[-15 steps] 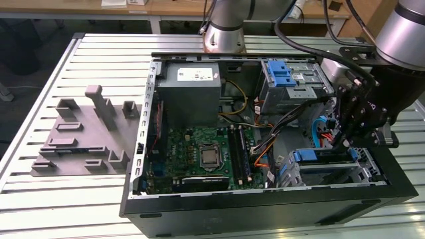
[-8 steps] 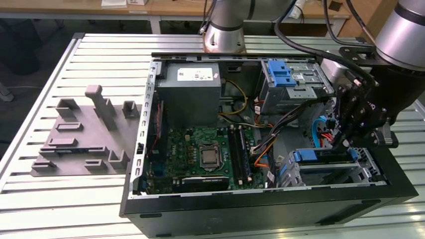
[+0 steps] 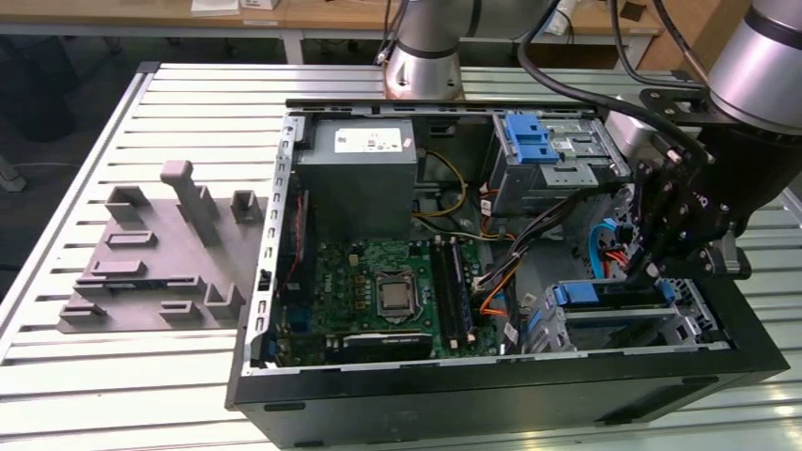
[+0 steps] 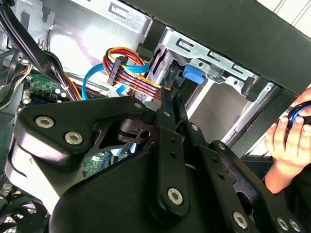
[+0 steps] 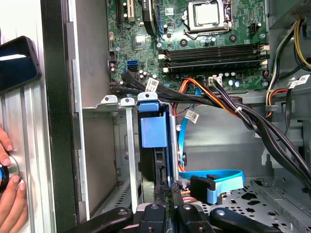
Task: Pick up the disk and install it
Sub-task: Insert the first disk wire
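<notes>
The disk (image 3: 608, 293) stands on edge in the metal drive cage (image 3: 683, 324) at the front corner of the open computer case, on the exterior view's right. Its blue carrier frame (image 5: 154, 131) faces out of the slot, and its blue tab (image 4: 193, 75) shows in the second wrist view. My black gripper (image 3: 640, 275) hangs right over that cage. Its fingers are shut together, tips (image 5: 166, 188) at the disk's near edge, not around it. In the second wrist view the shut gripper (image 4: 170, 97) points at the blue tab.
Black and orange cable bundles (image 5: 228, 104) and a blue data cable (image 5: 214, 177) run beside the cage. The motherboard (image 3: 389, 291), grey power-supply box (image 3: 363, 169) and a second blue-latched cage (image 3: 539, 141) occupy the case. A person's hand (image 5: 9, 194) rests outside the case wall. A grey fixture (image 3: 157, 254) lies on the table.
</notes>
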### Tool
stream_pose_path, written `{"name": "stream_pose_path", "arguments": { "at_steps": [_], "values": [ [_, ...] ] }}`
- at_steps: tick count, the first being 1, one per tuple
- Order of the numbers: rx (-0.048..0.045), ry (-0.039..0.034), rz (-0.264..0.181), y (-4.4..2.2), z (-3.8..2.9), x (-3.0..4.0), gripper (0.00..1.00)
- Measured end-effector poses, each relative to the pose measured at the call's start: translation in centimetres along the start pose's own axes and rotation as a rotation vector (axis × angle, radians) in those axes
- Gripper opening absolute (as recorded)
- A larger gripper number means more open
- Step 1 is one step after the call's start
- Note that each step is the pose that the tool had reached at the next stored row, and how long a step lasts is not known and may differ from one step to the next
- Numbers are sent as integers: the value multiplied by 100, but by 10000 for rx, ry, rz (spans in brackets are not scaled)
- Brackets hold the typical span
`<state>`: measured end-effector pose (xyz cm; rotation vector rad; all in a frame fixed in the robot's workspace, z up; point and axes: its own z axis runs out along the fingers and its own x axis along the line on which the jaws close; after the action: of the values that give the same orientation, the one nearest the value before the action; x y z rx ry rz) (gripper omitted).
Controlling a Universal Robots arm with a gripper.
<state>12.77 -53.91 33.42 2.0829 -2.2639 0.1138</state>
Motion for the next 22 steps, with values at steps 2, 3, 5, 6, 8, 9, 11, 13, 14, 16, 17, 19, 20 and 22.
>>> {"name": "stream_pose_path", "arguments": {
  "at_steps": [2,3,5,6,8,9,11,13,14,16,17,19,20,22],
  "values": [
    [0,2,1,0,2,1,16],
    [0,2,2,0,4,1,16],
    [0,2,3,0,9,2,16],
    [-1,0,3,0,12,2,16],
    [0,1,3,0,16,2,16],
    [0,2,3,0,18,3,16],
    [0,1,4,0,24,3,16],
    [-1,0,5,0,29,3,16],
    [-2,-4,6,0,33,3,16],
    [-3,-7,8,0,39,2,16],
    [-4,-10,9,0,43,2,16],
    [-5,-11,11,0,49,2,16],
    [-4,-9,12,0,52,2,16],
    [-4,-7,13,0,55,2,16]
  ]
}}
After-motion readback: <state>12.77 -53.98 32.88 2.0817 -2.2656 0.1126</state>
